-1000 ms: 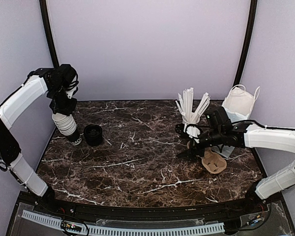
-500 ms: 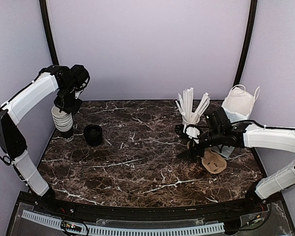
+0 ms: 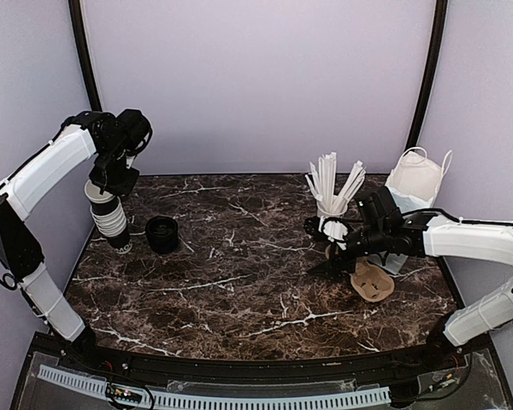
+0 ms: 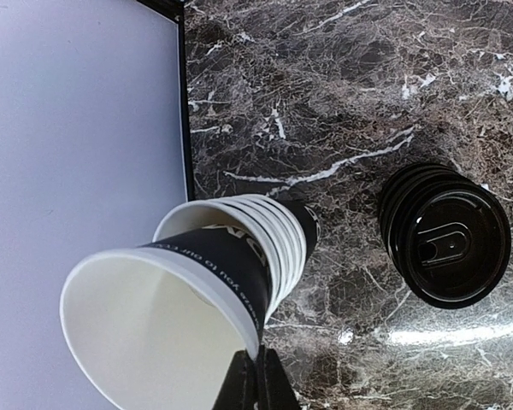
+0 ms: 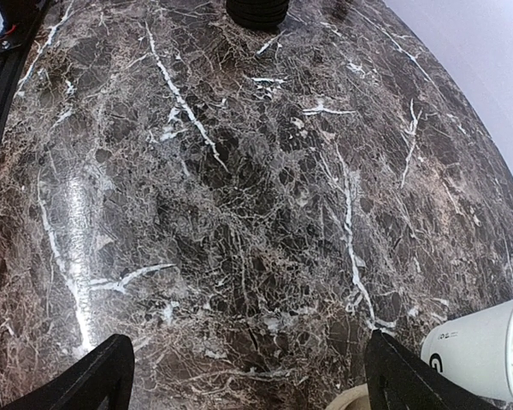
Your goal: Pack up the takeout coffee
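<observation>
No lidded takeout coffee shows in any view. A tilted stack of lidless cups (image 3: 111,220) with dark sides and white rims (image 4: 278,243) stands at the table's far left. My left gripper (image 3: 111,181) (image 4: 256,380) is shut on the rim of the top cup (image 4: 154,316), which sits partly drawn out of the stack. A stack of black lids (image 3: 162,235) (image 4: 445,243) rests just right of the cups. My right gripper (image 3: 318,248) (image 5: 248,384) hangs open and empty over bare marble, next to a brown cup carrier (image 3: 369,282).
A white cup of white sticks (image 3: 333,205) (image 5: 483,354) stands behind the right gripper. A white paper bag (image 3: 415,179) sits at the back right corner. The black lids (image 5: 256,10) show at the top edge of the right wrist view.
The left arm rose slightly and its gripper turned. The right arm has not moved.
</observation>
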Tool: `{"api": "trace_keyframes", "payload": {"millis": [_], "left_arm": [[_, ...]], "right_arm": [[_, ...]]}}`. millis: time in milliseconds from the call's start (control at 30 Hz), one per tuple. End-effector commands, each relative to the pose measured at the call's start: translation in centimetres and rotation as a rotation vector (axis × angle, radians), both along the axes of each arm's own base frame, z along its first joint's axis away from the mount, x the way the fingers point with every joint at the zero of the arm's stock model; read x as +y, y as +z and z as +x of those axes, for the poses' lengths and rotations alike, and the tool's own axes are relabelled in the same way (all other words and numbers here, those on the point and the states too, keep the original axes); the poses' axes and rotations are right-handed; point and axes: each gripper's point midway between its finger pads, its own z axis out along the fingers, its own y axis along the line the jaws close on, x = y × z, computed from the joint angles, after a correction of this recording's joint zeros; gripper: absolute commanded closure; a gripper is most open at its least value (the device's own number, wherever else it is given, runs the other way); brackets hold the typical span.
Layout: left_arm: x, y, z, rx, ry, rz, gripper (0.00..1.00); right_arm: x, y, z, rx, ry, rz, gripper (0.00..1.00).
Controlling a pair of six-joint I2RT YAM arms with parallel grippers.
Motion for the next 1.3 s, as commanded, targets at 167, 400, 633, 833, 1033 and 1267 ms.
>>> {"api": "trace_keyframes", "payload": {"millis": [167,400,633,833,1033,1267], "left_arm": [[1.4,2.2,-1.3,-0.048,0.046,0.015,1.0],[3.5,5.6,-2.2,-0.158,0.124,0.083,1.0],[4.2,10.0,-2.7,-0.301,0.14,0.085,1.0],[0.8,10.7,-2.0,-0.34,0.023,-0.042,1.0],[-9.1,9.7,-2.8,-0.245,-0.266,-0.292,1.0],[-20.1,6.2,-6.5,-0.06,-0.568,-0.326,1.0]], "right_arm": [[-0.1,0.6,-0.2,-0.023,0.004,0.006,0.05],[-0.1,0.5,-0.2,-0.022,0.005,0.005,0.05],[0.0,0.5,-0.5,-0.006,0.014,0.008,0.05],[-0.2,0.7,-0.3,-0.014,0.007,0.005,0.05],[-1.9,4.0,1.4,-0.033,-0.072,0.032,0.05],[-6.9,11.1,1.6,-0.041,-0.159,0.234,0.02]]}}
